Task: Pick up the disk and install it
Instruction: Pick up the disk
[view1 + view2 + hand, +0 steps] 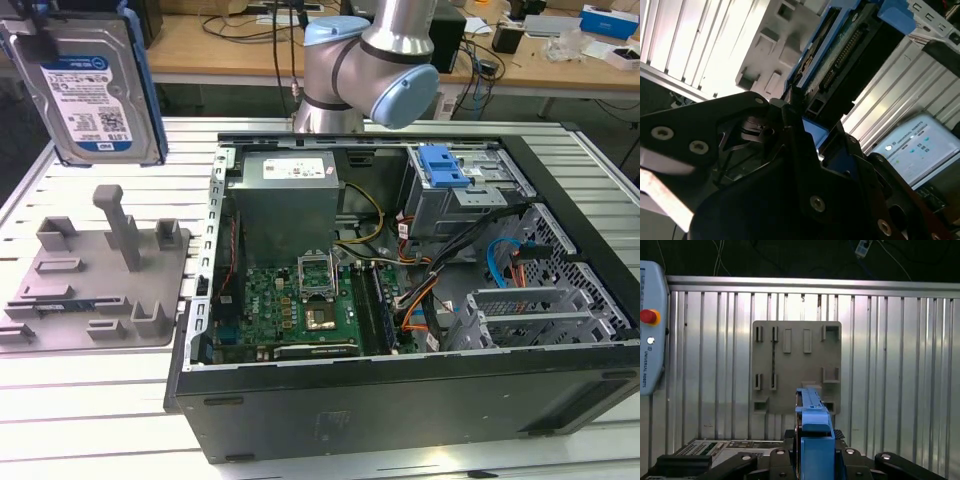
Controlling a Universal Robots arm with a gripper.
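The disk [95,85], a silver drive with a white-and-blue label in a blue bracket, hangs upright in the air at the exterior view's far left, above the grey fixture plate [100,270]. My gripper [812,460] is shut on it. In the first wrist view the disk's blue bracket edge [812,420] rises from between the black fingers. In the second wrist view the gripper [800,117] clamps the disk's end, and the disk's circuit-board side and connector [840,60] show beyond it.
An open computer case [200,300] lies on the slatted aluminium table, with a grey power-supply box [290,190], motherboard [300,305] and a drive bay with a blue clip [445,165]. A pendant [650,325] lies beside the fixture plate [795,365].
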